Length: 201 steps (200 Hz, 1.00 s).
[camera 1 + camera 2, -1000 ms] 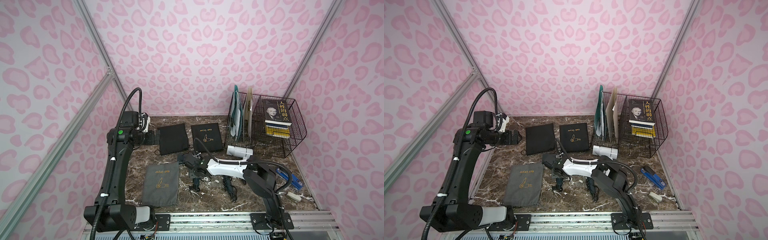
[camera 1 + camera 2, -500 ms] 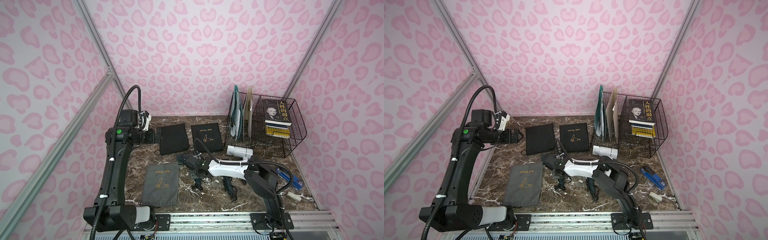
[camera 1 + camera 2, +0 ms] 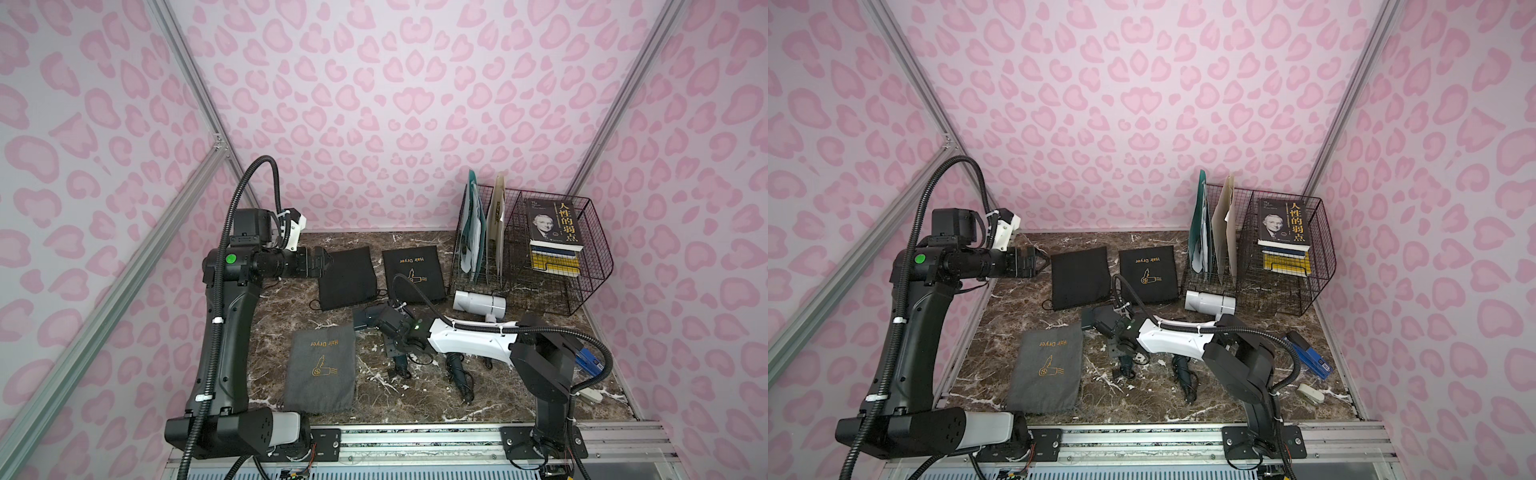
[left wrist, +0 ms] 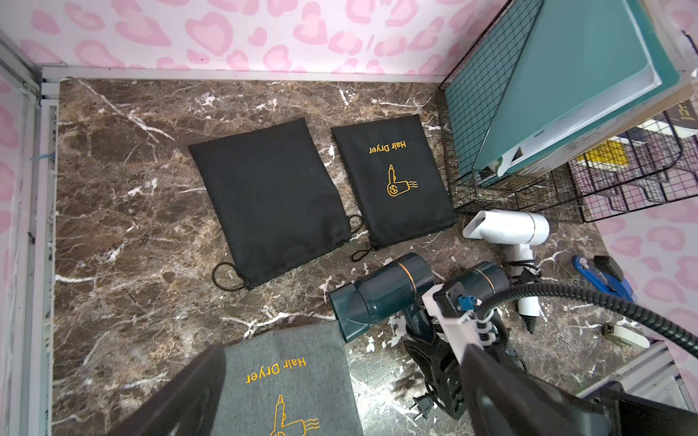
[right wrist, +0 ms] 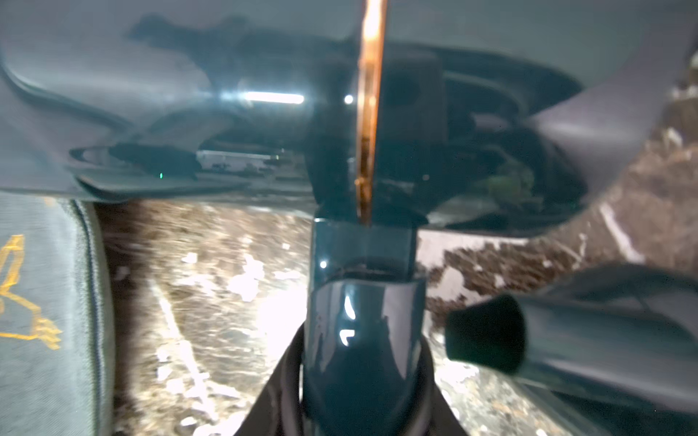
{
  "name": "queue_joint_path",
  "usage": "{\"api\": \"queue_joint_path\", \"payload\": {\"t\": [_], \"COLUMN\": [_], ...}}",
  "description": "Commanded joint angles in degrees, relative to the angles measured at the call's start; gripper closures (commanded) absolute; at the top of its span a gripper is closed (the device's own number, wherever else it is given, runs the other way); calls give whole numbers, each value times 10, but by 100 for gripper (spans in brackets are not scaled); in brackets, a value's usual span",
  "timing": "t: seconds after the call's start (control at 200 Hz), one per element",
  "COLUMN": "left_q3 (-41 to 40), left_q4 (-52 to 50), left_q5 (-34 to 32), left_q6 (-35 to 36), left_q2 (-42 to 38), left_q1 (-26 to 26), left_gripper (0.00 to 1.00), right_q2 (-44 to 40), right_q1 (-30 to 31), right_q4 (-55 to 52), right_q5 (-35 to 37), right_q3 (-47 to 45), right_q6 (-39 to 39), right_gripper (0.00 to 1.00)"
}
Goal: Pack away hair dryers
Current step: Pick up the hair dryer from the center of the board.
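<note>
The right gripper (image 4: 434, 358) was clamped on the handle of a teal hair dryer (image 4: 381, 298), the barrel just beyond its jaws. The second teal hair dryer (image 4: 487, 279) lay close beside it, the white hair dryer (image 4: 506, 228) farther off, and the grey Hair Dryer pouch (image 4: 294, 377) near its other side. The left gripper (image 3: 322, 264) hung wide open, well apart from all three dryers.

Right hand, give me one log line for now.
right hand: shut on teal dryer handle | left hand: open, empty | white dryer: on table, unpacked
</note>
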Motion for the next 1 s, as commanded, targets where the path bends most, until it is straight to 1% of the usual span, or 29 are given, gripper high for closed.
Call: {"api": "queue_joint_path", "payload": {"t": [0.0,0.085,0.21,0.31,0.39,0.53,0.595,0.66,0.86,1.0], "left_q3": [22,38,61,83,99,127,151,179,205,232], "left_q4": [-8,-15,-30,-43,-48,-57,-68,-84,-122,-152], "left_q5": [27,33,60,85,110,149,159,163,191,203], "left_q6": [10,19,59,67,62,72,81,90,164,203], "left_q2": [7,12,17,21,24,27,35,46,71,93], "left_q1": [-3,-5,-7,-8,-10,-26,-35,-45,-60,-73], "left_gripper": [1,1,1,1,1,1,1,1,1,1], "right_q2": [-5,-18,-53,-85,-103,-143,-162,-182,-237,-248], "right_q1": [6,8,9,9,9,11,12,16,33,49], "right_q4": [26,42,72,98,96,123,136,146,197,191], "right_q5": [38,56,81,104,146,182,195,225,262,285], "right_q3": [8,8,1,-14,-16,-28,-31,-38,-69,-54], "right_q6": [-36,-54,-92,-129,-138,-195,-227,-261,-378,-416], "right_gripper": [100,100,100,100,100,100,100,100,100,100]}}
